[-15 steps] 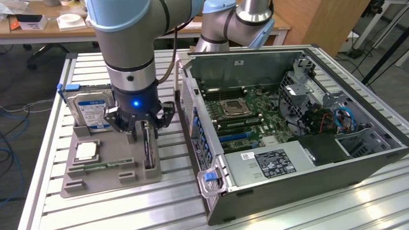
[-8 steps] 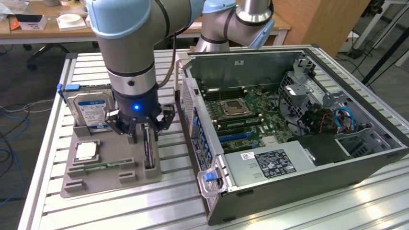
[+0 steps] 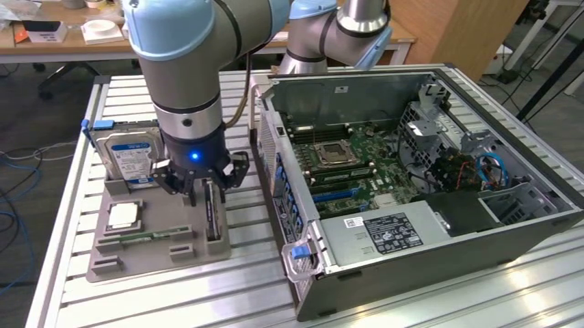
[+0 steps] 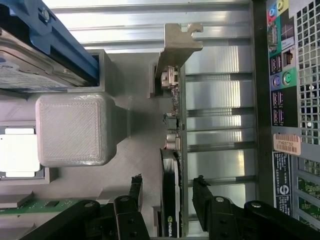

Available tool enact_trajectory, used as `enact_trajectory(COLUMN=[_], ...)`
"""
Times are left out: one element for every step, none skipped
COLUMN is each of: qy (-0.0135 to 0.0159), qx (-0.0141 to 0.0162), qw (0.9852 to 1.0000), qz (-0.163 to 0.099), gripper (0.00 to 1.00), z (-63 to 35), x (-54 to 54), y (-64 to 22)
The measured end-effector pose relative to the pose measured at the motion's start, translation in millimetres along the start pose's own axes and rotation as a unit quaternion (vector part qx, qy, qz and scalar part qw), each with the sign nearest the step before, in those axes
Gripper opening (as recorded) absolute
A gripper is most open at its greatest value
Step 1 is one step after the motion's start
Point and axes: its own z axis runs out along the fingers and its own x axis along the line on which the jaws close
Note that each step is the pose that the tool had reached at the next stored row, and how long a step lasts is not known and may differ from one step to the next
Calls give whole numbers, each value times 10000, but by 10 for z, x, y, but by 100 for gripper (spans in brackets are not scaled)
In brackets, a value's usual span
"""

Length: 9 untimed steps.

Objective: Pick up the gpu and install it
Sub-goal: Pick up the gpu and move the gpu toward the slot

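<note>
In the exterior view, the robot arm (image 3: 187, 89) reaches down in the left half of the picture. Its end effector (image 3: 205, 198) sits low over a grey holder (image 3: 141, 263) that lies on the bench (image 3: 273, 294). The gpu (image 3: 213, 220) stands on its thin edge in a slot of the holder, on the side toward the exterior view's right, just under the end effector.

In the wrist view the end effector (image 4: 167, 182) is spread wide and grips nothing. Its 2 fingers (image 4: 136, 192) stand 1 on each side of the gpu (image 4: 171, 150), with a small gap on both sides. The gpu's metal bracket (image 4: 177, 45) is at the end far from the fingers.

A hard drive (image 3: 128, 157) stands in the holder, at the left of the exterior view. The open computer case (image 3: 411, 184) takes up the right half.
</note>
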Motion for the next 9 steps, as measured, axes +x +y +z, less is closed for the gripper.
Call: enact_trajectory(qy=[0, 1, 1, 1, 1, 1, 1, 0, 0], qx=[0, 1, 1, 1, 1, 1, 0, 0, 1], qw=[10000, 10000, 10000, 10000, 10000, 10000, 10000, 10000, 10000], qz=[0, 0, 0, 0, 0, 0, 0, 0, 0], gripper=[53, 53, 53, 53, 53, 53, 53, 53, 52], z=[6, 10, 10, 10, 10, 11, 11, 11, 11], x=[0, 1, 1, 1, 1, 0, 0, 1, 1], y=[0, -1, -1, -1, -1, -1, -1, -1, -1])
